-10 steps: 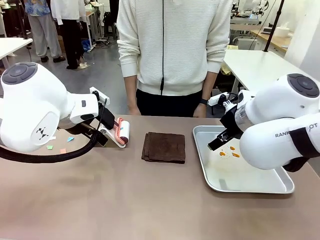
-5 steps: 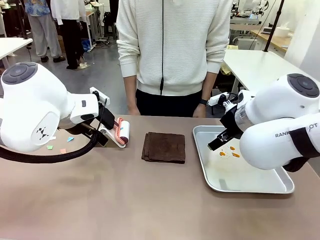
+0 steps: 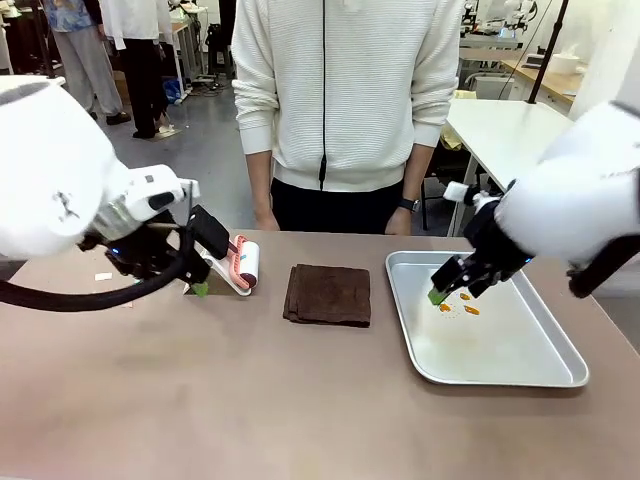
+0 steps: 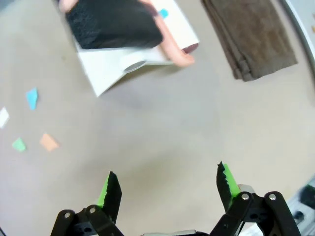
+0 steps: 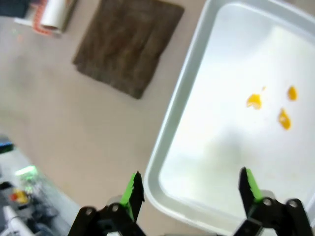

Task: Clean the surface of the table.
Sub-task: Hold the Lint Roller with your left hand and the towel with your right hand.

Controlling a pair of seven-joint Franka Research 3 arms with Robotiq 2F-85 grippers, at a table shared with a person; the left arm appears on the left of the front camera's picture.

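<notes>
**Front view.** The surface [image 3: 250,400] lies with its long axis from the robot's left to its right, and the person stands at its far edge. The left pincer [image 3: 203,272] hangs low toward the far-left corner, just beside a lint roller [image 3: 244,264]. A brown cloth [image 3: 328,294] lies midway along the far edge, and a metal tray [image 3: 500,380] fills the right end. The right pincer [image 3: 443,292] hovers over orange spots [image 3: 455,306] in the tray. Paper scraps [image 3: 103,276] near the left edge are faint here, possibly part-hidden by the arm.

**Left wrist view.** The left pincer [image 4: 167,179] has its 2 jaws wide apart and empty over bare surface. 4 scraps [image 4: 32,97] lie off to one side, the lint roller [image 4: 174,34] is ahead, and the cloth [image 4: 251,39] is beyond it. The litter sits at the left arm's end, so I judge that arm the nearer one.

**Right wrist view.** The right pincer [image 5: 189,189] also has its jaws apart and holds nothing. It looks down across the tray's rim [image 5: 170,125], with 3 orange spots [image 5: 254,101] inside. The cloth [image 5: 130,46] lies on the surface past the rim.
</notes>
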